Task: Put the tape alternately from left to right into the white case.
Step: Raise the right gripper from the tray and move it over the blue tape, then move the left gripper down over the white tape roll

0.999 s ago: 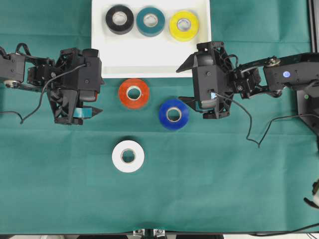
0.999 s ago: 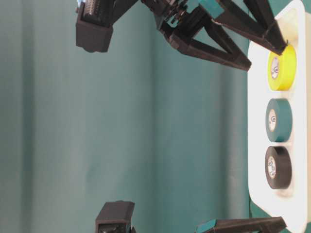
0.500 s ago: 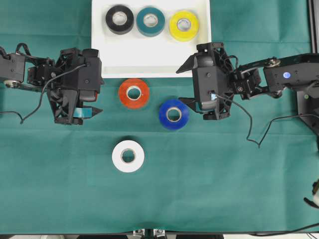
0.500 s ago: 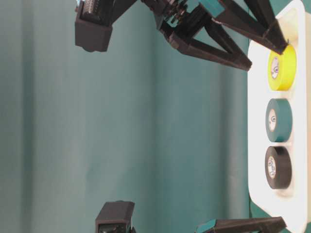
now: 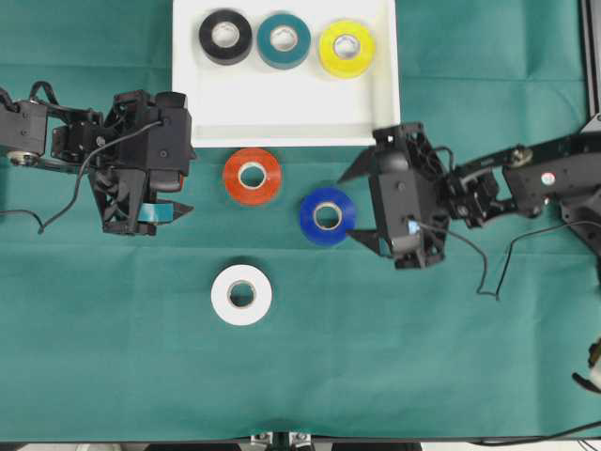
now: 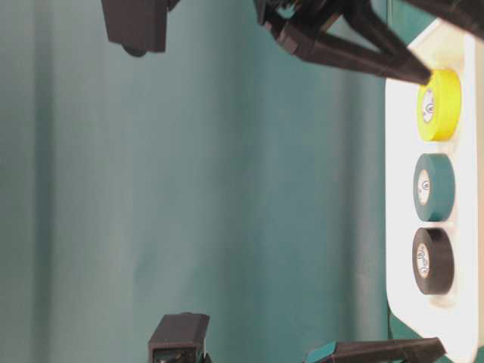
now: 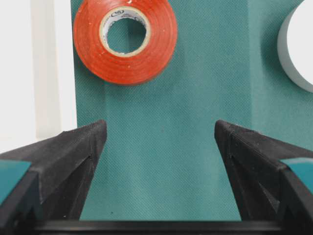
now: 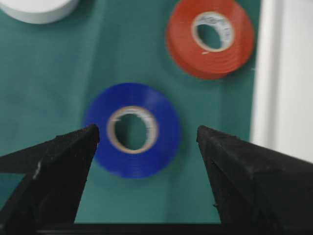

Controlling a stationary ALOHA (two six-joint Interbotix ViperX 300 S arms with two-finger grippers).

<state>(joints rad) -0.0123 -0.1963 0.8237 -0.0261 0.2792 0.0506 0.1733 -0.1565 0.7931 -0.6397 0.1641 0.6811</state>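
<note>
The white case at the back holds black, teal and yellow tape in a row. On the green cloth lie red-orange tape, blue tape and white tape. My right gripper is open, its tips either side of the blue tape's right edge. In the right wrist view the blue tape lies blurred just ahead between the open right gripper. My left gripper is open and empty, left of the red-orange tape.
The case's front rim runs close beside the right gripper's far finger. From table level the case stands at the right with the three rolls in it. Cables trail from both arms onto the cloth.
My right gripper has swung away from the case's front edge toward the near side, and its open tips now flank the blue tape. The left arm and all rolls have stayed put.
</note>
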